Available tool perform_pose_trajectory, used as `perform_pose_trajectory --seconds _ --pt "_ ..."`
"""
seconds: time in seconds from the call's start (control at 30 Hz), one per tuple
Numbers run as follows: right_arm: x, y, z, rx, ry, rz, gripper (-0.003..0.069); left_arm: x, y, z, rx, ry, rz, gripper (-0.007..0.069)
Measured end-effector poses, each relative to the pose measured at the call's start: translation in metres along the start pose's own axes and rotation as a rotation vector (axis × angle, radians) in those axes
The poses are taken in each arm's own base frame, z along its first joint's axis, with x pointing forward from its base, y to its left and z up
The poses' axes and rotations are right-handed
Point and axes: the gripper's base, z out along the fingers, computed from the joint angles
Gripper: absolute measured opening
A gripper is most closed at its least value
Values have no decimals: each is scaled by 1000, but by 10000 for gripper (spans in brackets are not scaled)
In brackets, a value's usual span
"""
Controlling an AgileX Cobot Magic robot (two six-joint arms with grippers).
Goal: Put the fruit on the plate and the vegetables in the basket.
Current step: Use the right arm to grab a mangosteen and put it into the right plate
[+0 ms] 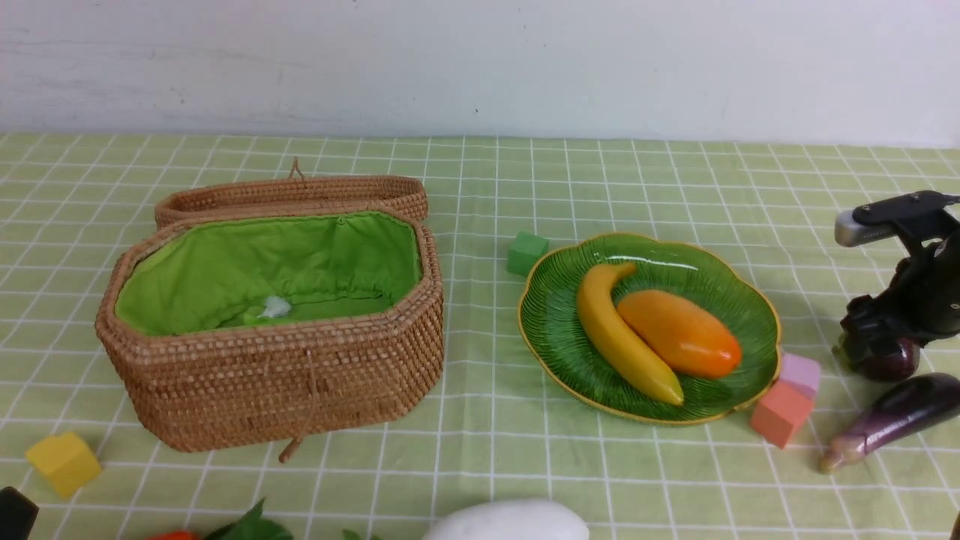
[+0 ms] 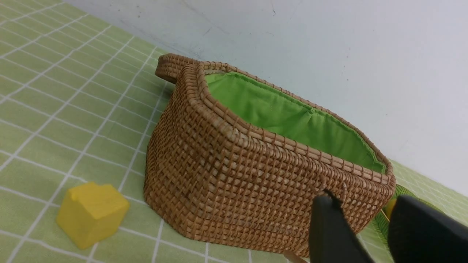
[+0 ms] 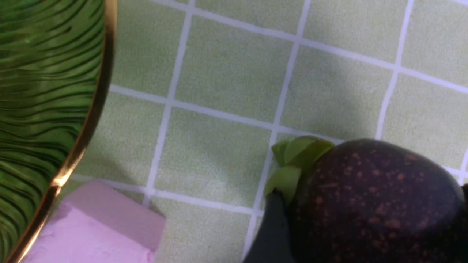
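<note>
The banana [image 1: 622, 337] and the orange-yellow fruit [image 1: 679, 334] lie side by side on the green plate [image 1: 555, 315]. At the right, the round dark purple fruit [image 1: 892, 360] [image 3: 373, 197] rests on the cloth. My right gripper [image 1: 877, 349] [image 3: 369, 233] is down over it, with a finger pressed against each side. The eggplant [image 1: 896, 416] lies just in front of that fruit. The white vegetable [image 1: 510, 521] and the carrot [image 1: 174, 535] peek in at the near edge. The basket [image 1: 285, 382] [image 2: 237, 171] stands open at the left. My left gripper [image 2: 363, 199] is open and holds nothing, raised by the basket's near side.
Foam cubes are scattered: yellow [image 1: 64, 461] [image 2: 91, 213] near the basket's front left, green [image 1: 526, 253] behind the plate, lilac [image 1: 799, 373] [image 3: 98, 230] and salmon [image 1: 780, 412] against the plate's right rim [image 3: 91, 120]. A white scrap [image 1: 276, 306] lies in the basket's lining.
</note>
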Motion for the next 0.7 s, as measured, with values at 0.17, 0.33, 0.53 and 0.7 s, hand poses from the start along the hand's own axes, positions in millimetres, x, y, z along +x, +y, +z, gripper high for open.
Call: perform_pose_trajectory --seconds 0.17,0.33,0.53,0.7 --pt "-1 0 -7 4 -14 3 569 0 0 0 0 0 -1 239" --pt "-8 1 -34 -5 -85 41 567 0 0 0 0 0 -1 239" --pt "-30 30 -74 -139 -259 81 567 0 0 0 0 0 -1 239" --pt "-47 74 -77 -300 -349 74 567 0 0 0 0 0 -1 239"
